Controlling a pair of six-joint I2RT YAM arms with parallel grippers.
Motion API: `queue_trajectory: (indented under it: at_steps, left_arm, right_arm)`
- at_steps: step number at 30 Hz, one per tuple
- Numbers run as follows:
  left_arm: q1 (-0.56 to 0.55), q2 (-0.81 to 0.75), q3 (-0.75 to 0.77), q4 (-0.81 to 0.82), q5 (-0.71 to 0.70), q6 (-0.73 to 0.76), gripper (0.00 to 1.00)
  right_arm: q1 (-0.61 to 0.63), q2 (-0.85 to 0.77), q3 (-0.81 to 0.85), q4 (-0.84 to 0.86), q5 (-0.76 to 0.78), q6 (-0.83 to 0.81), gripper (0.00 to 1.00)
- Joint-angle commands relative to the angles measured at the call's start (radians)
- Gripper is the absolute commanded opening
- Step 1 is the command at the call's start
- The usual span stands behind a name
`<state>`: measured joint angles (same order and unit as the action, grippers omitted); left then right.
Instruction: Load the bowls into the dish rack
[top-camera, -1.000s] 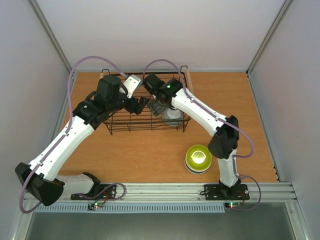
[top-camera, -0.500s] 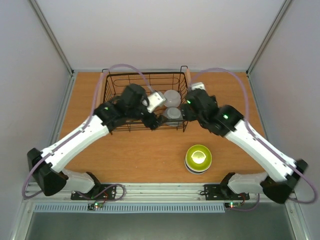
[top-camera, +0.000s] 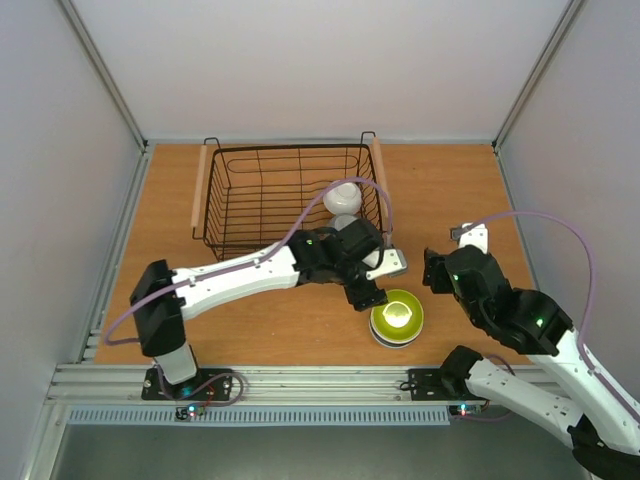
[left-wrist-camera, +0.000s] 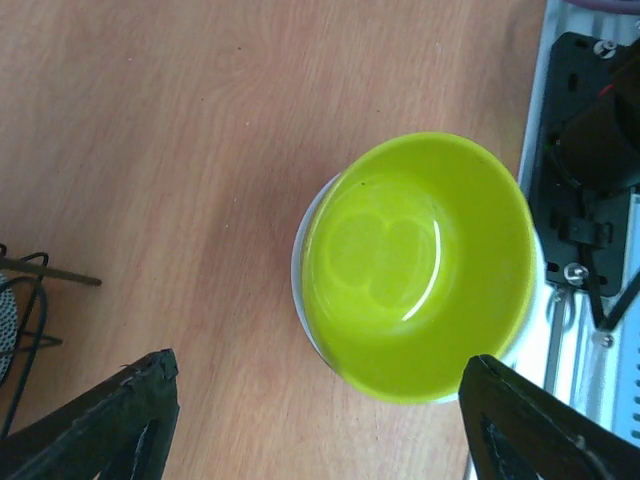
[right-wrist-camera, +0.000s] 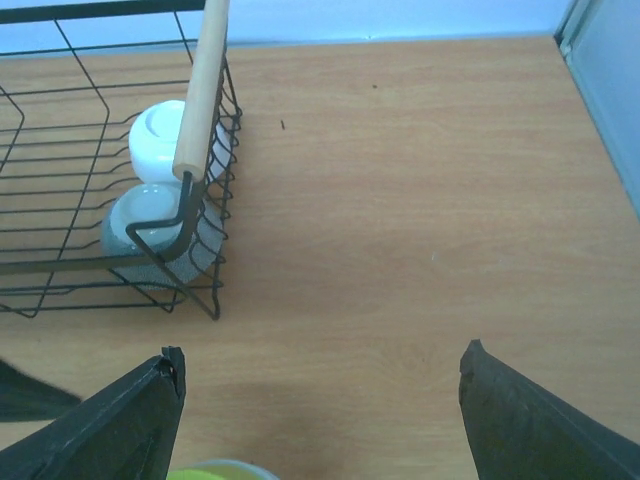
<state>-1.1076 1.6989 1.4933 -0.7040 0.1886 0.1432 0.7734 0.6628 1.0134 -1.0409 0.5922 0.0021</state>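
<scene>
dish rack (top-camera: 199, 190) at back of table (top-camera: 450, 190). two bowls (top-camera: 342, 197) in its near right corner, one behind other. bowl stack (top-camera: 397, 316) on table, in front of that corner.

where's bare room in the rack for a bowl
The dish rack is bare left and middle; white bowl and grey bowl fill its right end. Table right of the rack is bare. Crowded at the yellow-green bowl under the left gripper.

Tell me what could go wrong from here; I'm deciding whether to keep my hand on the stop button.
The green bowl sits nested in a white bowl; the open left end effector above may lift or drag both. The left arm reaches across close to the right end effector, so they might clash.
</scene>
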Motion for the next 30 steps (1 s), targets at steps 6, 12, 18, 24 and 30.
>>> queue_trajectory:
  at_steps: [6,12,18,24,30]
  left_arm:
    - [-0.040,0.149,0.095,0.017,-0.095,-0.011,0.74]
    - [-0.045,0.198,0.126,0.004,-0.109,-0.018,0.65]
    - [-0.048,0.209,0.122,0.007,-0.118,-0.009,0.46]
    - [-0.052,0.218,0.121,0.006,-0.111,-0.007,0.44]
    - [-0.055,0.227,0.122,-0.004,-0.096,-0.003,0.32]
  right_arm:
    - [-0.003,-0.065,-0.068,-0.048,-0.066,0.113,0.76]
    - [-0.003,-0.075,-0.071,-0.048,-0.070,0.107,0.77]
    - [-0.003,-0.076,-0.073,-0.047,-0.073,0.107,0.78]
    - [-0.003,-0.078,-0.073,-0.045,-0.075,0.104,0.78]
    - [-0.003,-0.078,-0.073,-0.043,-0.079,0.102,0.78]
